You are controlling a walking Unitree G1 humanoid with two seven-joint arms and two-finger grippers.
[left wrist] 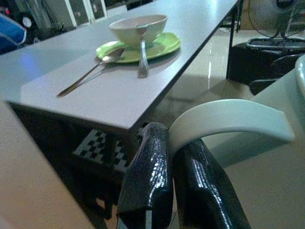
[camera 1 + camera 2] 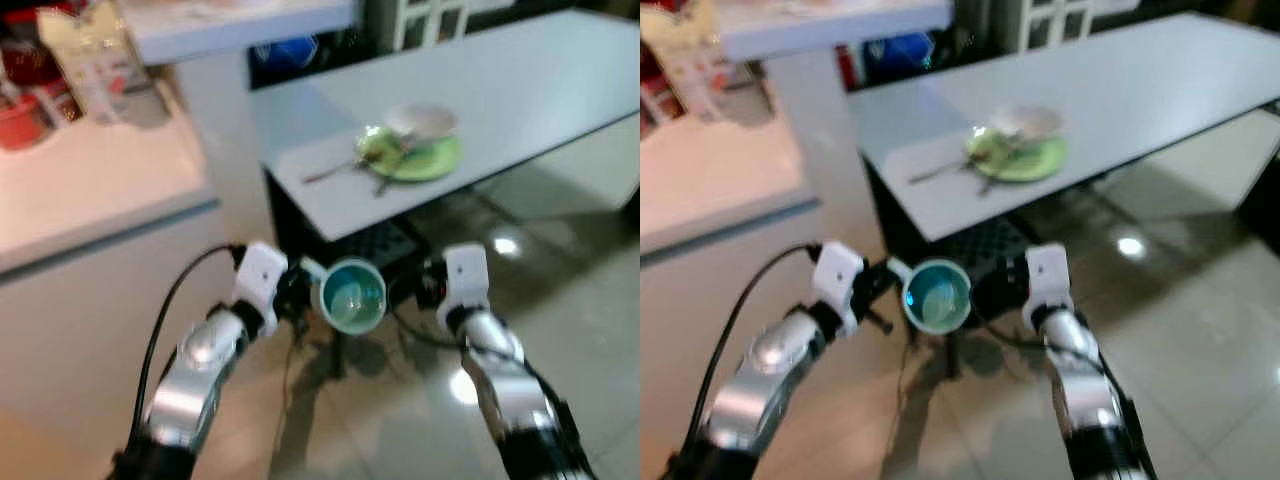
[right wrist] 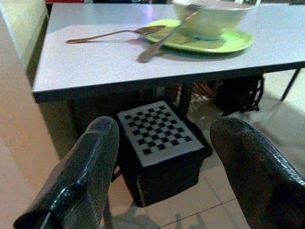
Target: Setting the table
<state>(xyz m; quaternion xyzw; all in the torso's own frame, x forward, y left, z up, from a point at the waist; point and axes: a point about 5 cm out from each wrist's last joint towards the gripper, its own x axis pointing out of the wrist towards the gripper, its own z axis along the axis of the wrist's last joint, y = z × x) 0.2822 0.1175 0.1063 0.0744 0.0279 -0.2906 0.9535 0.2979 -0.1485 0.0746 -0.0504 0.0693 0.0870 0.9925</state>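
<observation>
I'm carrying a pale green cup (image 2: 353, 295) in the air, short of the bench (image 2: 520, 80); my left end effector (image 1: 171, 157) is pinching its handle (image 1: 224, 121) between closed fingers. My right end effector (image 3: 164, 157) is hanging just at the cup's three o'clock, spread wide and holding nothing. At twelve o'clock, a bowl (image 2: 422, 122) is sitting on a green plate (image 2: 425, 160), two spoons (image 2: 335, 170) beside it.

The right gripper (image 3: 164, 164) shows two parted black fingers (image 3: 76, 183) at the frame's bottom. Between them sits a checkered box (image 3: 159, 138) under the counter (image 3: 86, 67). At upper right, a bowl (image 3: 212, 19) rests on a green plate (image 3: 224, 42), spoons (image 3: 114, 33) beside it.
</observation>
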